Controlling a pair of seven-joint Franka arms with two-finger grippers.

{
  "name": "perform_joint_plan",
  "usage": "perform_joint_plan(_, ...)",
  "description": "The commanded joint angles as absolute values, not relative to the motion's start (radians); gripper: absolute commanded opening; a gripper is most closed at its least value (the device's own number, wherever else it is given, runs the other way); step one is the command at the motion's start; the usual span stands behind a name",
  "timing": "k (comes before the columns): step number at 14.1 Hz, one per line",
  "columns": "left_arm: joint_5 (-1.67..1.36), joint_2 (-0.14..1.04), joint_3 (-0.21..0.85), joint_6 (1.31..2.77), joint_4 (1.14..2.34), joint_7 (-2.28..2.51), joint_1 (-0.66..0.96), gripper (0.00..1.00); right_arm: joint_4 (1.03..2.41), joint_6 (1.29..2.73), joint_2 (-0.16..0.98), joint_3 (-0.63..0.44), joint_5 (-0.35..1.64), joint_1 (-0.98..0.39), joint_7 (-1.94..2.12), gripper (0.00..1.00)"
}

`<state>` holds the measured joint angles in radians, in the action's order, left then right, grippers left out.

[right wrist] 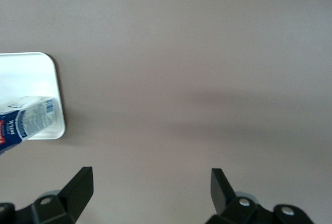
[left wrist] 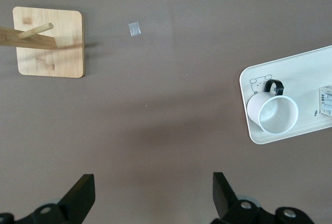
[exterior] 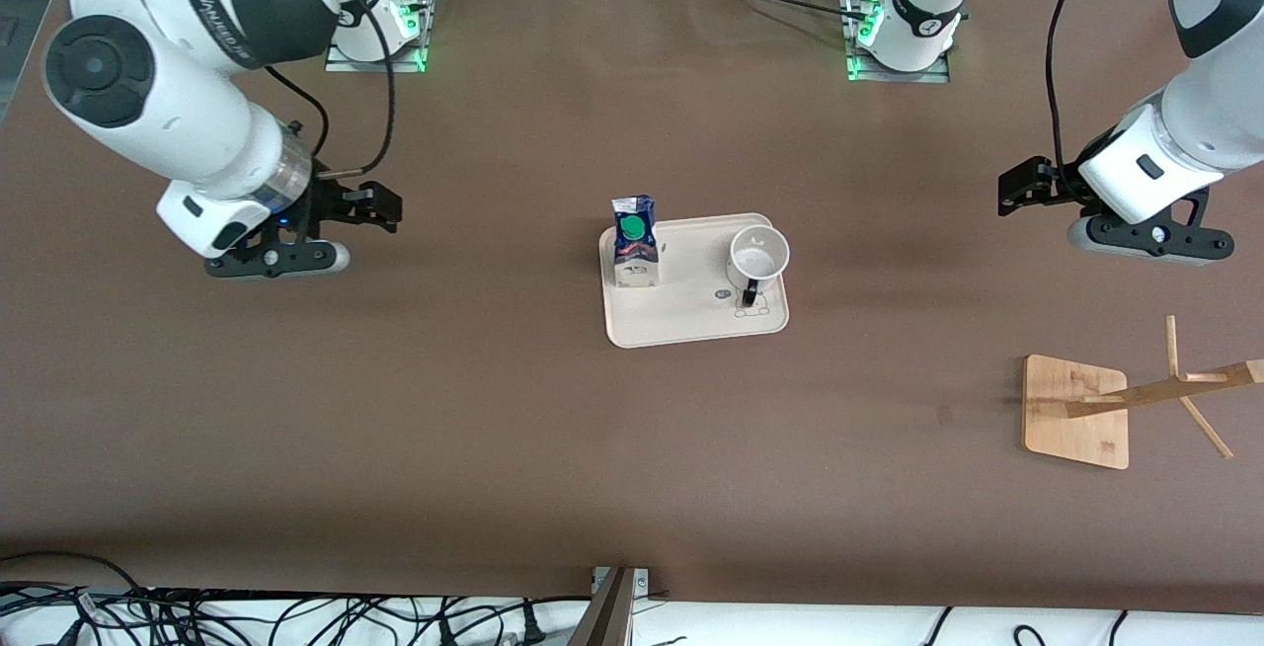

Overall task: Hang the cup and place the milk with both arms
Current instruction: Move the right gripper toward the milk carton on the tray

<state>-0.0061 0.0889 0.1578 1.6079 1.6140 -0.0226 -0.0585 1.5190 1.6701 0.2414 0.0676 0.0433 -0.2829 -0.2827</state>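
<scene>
The cup (exterior: 758,256), a white mug with a black handle, stands upright on a cream tray (exterior: 691,322) at mid-table. The milk (exterior: 634,241), a blue and white carton with a green cap, stands on the same tray toward the right arm's end. My left gripper (exterior: 1017,190) hangs open and empty over bare table toward the left arm's end. Its wrist view shows the cup (left wrist: 272,111) and the tray (left wrist: 290,73). My right gripper (exterior: 380,208) hangs open and empty over bare table toward the right arm's end. Its wrist view catches the milk (right wrist: 26,120).
A wooden hanging rack (exterior: 1076,411) with angled pegs stands toward the left arm's end, nearer the front camera than the left gripper. Its base (left wrist: 49,42) also shows in the left wrist view, with a small scrap of tape (left wrist: 134,28) on the table beside it.
</scene>
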Motion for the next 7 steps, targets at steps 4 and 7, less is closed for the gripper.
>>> perform_joint_plan(4, 0.020, 0.109, 0.161, 1.580, 1.569, -0.028, -0.032, 1.00, 1.489, 1.746, 0.301, 0.060, 0.125, -0.367, -0.354, 1.00)
perform_joint_plan(7, 0.020, 0.110, 0.161, 1.582, 1.569, -0.017, -0.029, 1.00, 1.468, 1.767, 0.346, 0.051, 0.135, -0.438, -0.376, 1.00)
